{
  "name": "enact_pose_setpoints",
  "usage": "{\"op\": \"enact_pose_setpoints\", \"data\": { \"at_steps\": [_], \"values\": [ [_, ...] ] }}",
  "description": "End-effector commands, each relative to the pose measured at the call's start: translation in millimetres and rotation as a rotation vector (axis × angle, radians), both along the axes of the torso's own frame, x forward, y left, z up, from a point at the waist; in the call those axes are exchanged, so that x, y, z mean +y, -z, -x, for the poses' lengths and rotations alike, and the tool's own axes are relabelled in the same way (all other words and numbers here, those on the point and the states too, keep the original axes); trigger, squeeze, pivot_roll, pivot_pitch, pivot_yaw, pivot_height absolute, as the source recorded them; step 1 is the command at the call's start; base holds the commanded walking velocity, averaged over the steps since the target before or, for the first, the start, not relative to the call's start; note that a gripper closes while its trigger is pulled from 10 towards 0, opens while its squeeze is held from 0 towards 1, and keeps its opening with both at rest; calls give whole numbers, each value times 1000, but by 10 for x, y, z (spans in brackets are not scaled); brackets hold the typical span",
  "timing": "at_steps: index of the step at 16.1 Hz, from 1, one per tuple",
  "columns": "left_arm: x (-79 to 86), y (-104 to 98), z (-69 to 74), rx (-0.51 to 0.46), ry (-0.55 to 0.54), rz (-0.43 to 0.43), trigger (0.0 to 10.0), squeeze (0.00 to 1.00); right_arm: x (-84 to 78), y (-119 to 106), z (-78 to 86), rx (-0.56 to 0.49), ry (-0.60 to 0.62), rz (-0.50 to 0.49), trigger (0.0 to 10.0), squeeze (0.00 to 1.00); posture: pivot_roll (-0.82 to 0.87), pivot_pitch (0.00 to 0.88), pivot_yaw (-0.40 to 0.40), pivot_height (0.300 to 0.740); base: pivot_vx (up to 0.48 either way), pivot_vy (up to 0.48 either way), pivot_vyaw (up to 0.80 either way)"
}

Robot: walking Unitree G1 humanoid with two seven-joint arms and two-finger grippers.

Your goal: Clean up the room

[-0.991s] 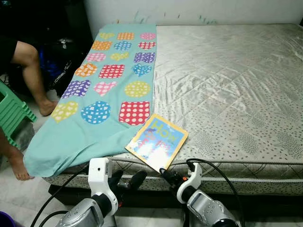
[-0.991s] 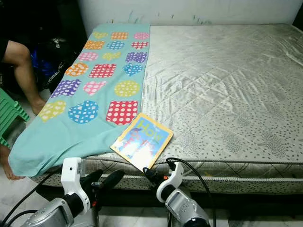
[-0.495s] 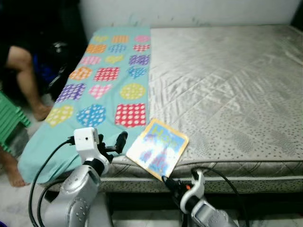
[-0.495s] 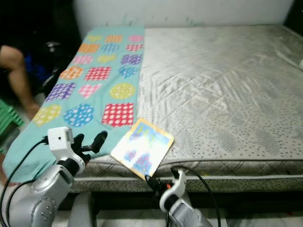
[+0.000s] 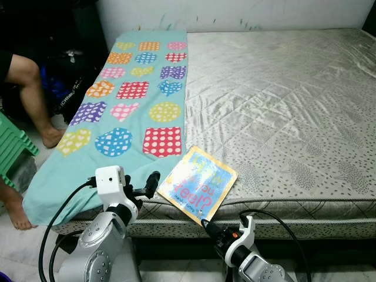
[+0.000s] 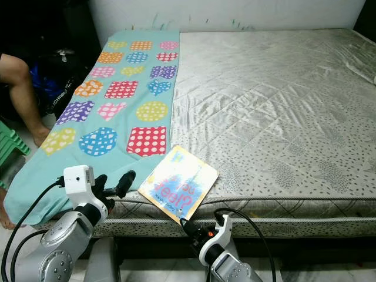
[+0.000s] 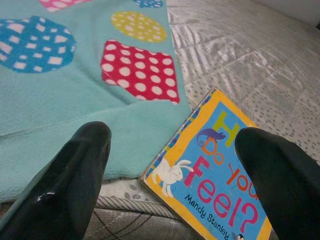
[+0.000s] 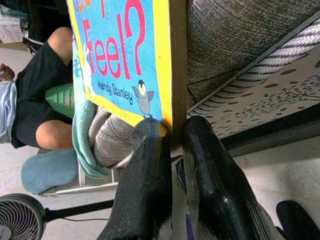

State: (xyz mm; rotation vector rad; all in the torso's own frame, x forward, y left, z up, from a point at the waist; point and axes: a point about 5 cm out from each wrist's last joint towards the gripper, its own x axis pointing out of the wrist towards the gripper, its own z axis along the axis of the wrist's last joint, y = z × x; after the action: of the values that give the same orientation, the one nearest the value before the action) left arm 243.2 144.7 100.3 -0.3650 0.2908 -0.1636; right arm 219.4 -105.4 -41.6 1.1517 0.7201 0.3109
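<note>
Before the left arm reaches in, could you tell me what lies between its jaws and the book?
The towel's near edge, per the left wrist view; the book lies just beyond.

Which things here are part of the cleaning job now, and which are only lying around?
Part of the job:
- book, overhanging the mattress edge
- right pincer, shut on the book's corner
- left pincer, open, near the book

Only lying around:
- patterned blanket
- mattress
- green stool
- a person's leg
- fan

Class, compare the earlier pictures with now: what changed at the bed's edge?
The left gripper has moved to beside the book, open. The right gripper has pulled the book's overhanging corner slightly further out. The patterned blanket stayed as it was.
</note>
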Motion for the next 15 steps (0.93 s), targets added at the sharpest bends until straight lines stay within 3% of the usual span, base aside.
{"op": "enact_pose_setpoints", "data": {
  "at_steps": [1,5,6,15],
  "values": [
    [24,-20,-8,-4,-15,-18,10000,0,43,-1770,-1152,-673,206,742,10000,0,-46,0,0,519,0,0,0],
    [24,-20,-8,-4,-15,-18,10000,0,43,-1770,-1152,-673,206,742,10000,0,-46,0,0,519,0,0,0],
    [43,-24,-91,-44,-50,-34,10000,0,-105,-1925,-1146,-766,263,814,10000,0,-46,0,11,519,0,0,0],
    [43,-24,-91,-44,-50,-34,10000,0,-105,-1925,-1146,-766,263,814,10000,0,-46,0,11,519,0,0,0]
  ]
}}
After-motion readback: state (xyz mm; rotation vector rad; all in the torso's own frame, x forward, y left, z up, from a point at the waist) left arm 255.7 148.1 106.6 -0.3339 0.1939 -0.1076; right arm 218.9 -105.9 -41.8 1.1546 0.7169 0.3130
